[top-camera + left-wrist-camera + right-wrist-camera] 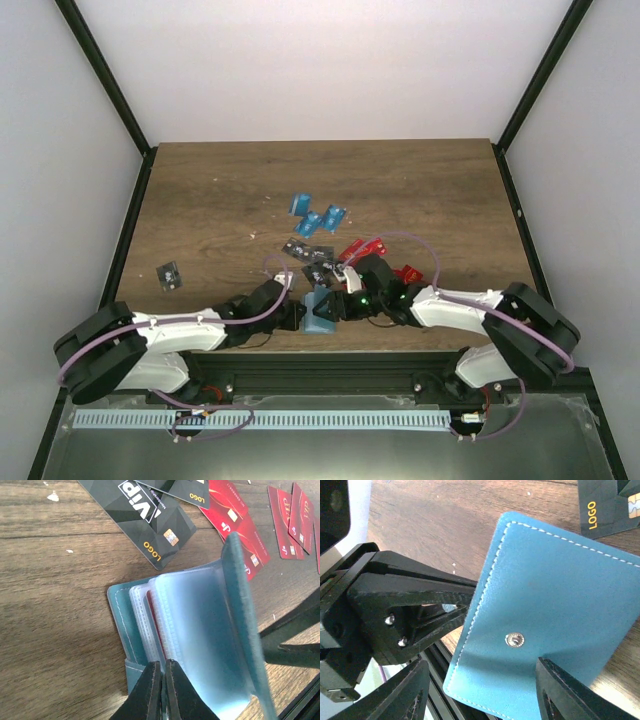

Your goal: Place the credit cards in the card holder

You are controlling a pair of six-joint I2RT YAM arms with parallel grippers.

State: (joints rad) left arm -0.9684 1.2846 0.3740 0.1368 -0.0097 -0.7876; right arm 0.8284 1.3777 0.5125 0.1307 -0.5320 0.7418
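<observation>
The teal card holder (322, 312) lies open near the table's front edge, between both grippers. In the left wrist view its clear plastic sleeves (195, 630) fan out and its cover (239, 595) stands raised on the right. My left gripper (163, 667) is shut on the edge of one clear sleeve. My right gripper (485, 695) is open, its fingers (407, 695) wide apart around the lower edge of the holder's cover (555, 590), which has a metal snap. Black cards (145, 520) and red cards (240, 525) lie flat just beyond the holder.
Blue cards (318, 215) lie further back at the table's middle, red cards (362, 250) to the right of the black ones (305, 250). One black card (169, 273) lies alone at the left. The metal front rail (300, 360) runs right below the holder.
</observation>
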